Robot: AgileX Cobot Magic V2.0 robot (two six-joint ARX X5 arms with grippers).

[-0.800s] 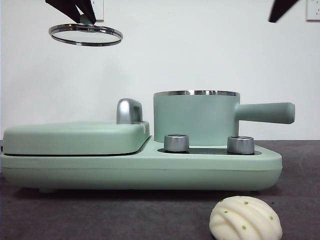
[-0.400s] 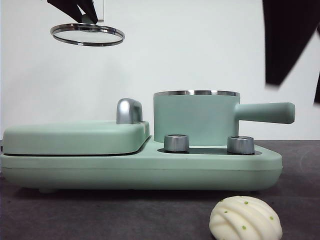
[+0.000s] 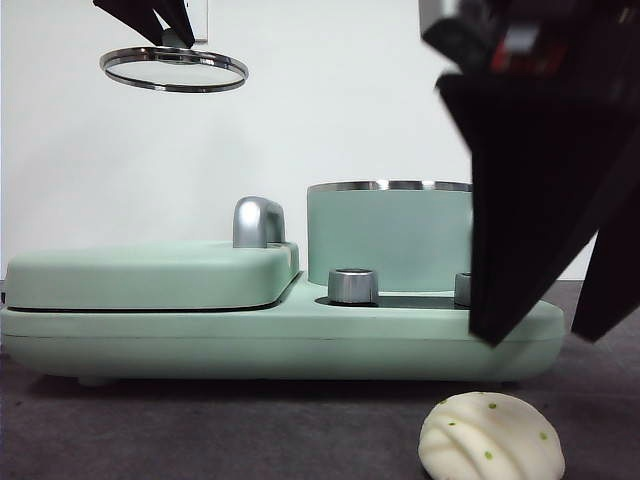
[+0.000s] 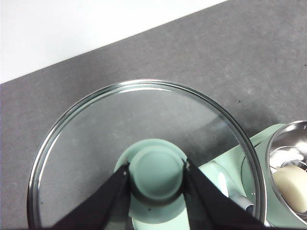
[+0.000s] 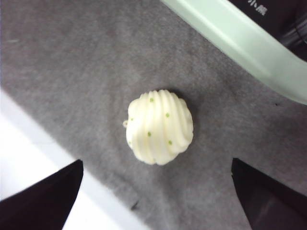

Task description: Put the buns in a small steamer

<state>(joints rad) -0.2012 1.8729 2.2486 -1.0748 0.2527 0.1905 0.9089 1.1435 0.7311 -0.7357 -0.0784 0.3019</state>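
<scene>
Down from the top right corner has come the right gripper [image 3: 540, 335], now large and dark in front of the small steamer [image 3: 388, 238], jaws wide apart. Its wrist view shows the ridged bun [image 5: 159, 126] lying on the grey table [image 5: 72, 72] directly beneath, centred between the jaws, at the near right. I judge a straight descent will do. Far left and high, the left gripper [image 4: 157, 178] clamps the glass lid [image 4: 96, 124] by its knob; the smooth bun [image 4: 292, 187] already sits inside the steamer

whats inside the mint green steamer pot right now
The left wrist view looks into the mint-green cylindrical steamer pot: one smooth cream oblong bun lies inside. The glass lid and picture edge hide the remaining interior.
</scene>
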